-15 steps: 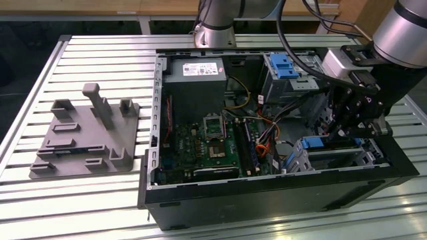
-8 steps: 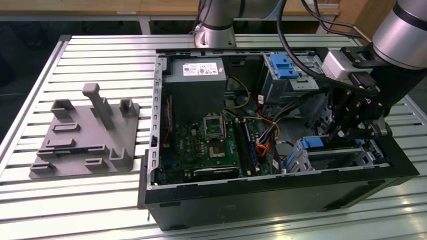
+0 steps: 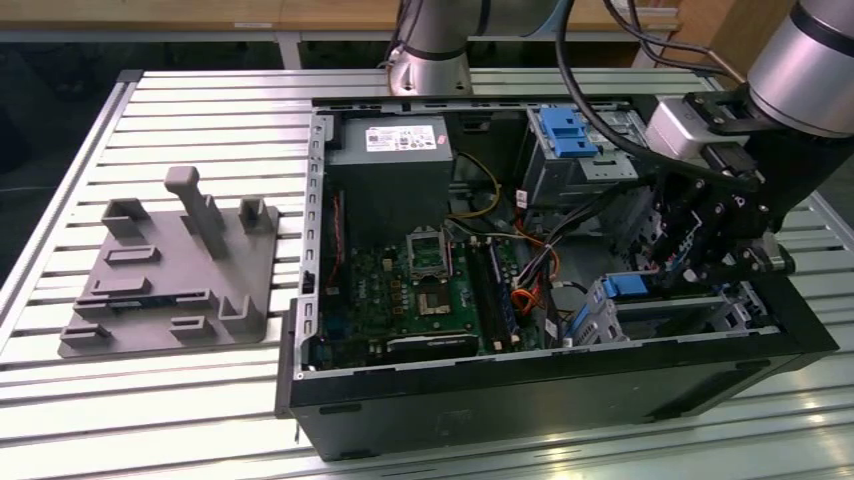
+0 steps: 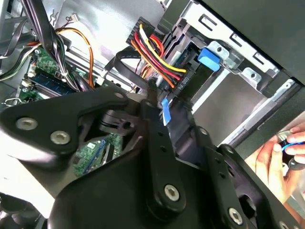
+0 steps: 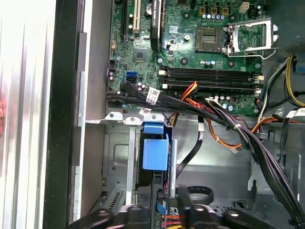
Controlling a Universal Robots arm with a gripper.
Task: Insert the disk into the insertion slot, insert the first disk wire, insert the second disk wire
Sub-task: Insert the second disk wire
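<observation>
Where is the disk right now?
In the exterior view the disk sits in the insertion slot at the case's corner on the exterior view's right, directly below the gripper.

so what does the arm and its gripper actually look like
The arm is a silver-grey metal tube with a light grey joint block, and black cables loop above it. The gripper is matte black, built from flat linkage plates joined by round silver screws.

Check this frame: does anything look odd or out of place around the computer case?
Yes. A person's hand appears beside the case in the second wrist view, close to the end effector, which sits at the wires by the insertion slot.
</observation>
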